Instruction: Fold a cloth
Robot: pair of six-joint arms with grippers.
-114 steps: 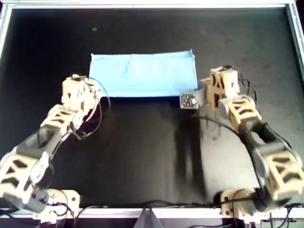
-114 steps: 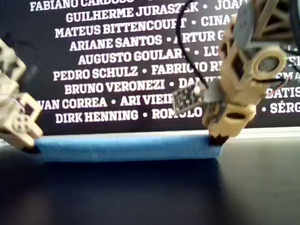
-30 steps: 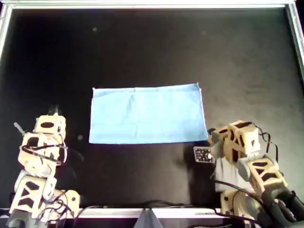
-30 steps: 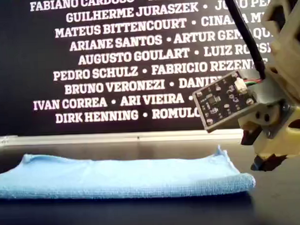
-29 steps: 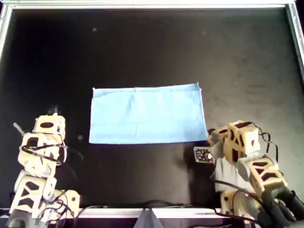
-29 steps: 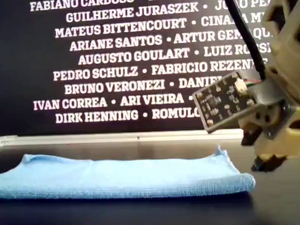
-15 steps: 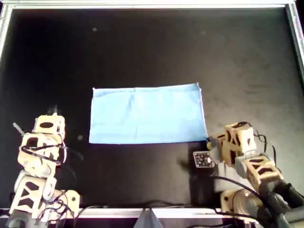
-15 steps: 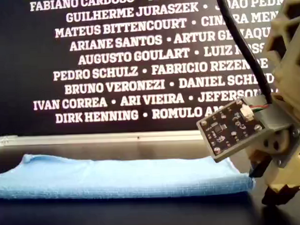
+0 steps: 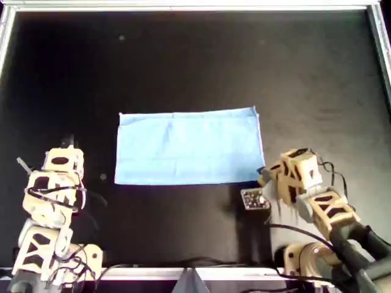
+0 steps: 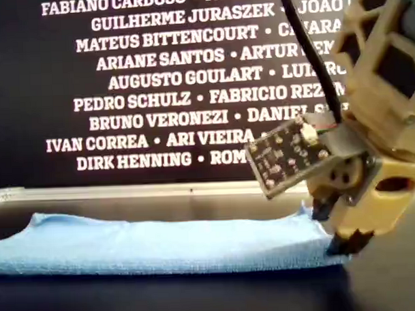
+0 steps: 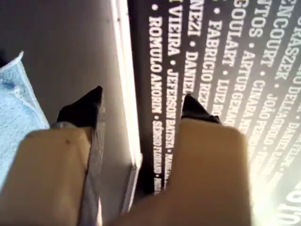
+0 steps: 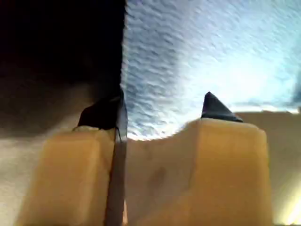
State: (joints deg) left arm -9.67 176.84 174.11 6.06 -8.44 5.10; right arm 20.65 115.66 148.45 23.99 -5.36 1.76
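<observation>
The cloth [image 9: 189, 148] is a light blue rectangle lying flat and folded on the black table, in the middle of the overhead view. It shows as a low blue strip [image 10: 163, 246] in the exterior view. My right gripper [image 9: 263, 174] is open at the cloth's near right corner in the overhead view, with its fingertips low over the corner [image 10: 336, 226]. The right wrist view shows the cloth's edge [image 12: 211, 61] just ahead of the open jaws [image 12: 160, 109]. My left gripper [image 9: 66, 144] is open, apart from the cloth at the overhead view's left, holding nothing [image 11: 143, 99].
A metal rim [image 9: 195, 6] frames the black table. A dark banner with white names [image 10: 157, 75] stands behind the far edge. A small circuit board [image 9: 252, 199] juts from the right wrist. The left arm's body [image 9: 46, 232] fills the overhead view's lower left corner.
The right gripper has moved forward and down to the cloth's near right corner. The left arm has stayed still. Since 3.8 s ago the cloth lies nearer, let go by both grippers.
</observation>
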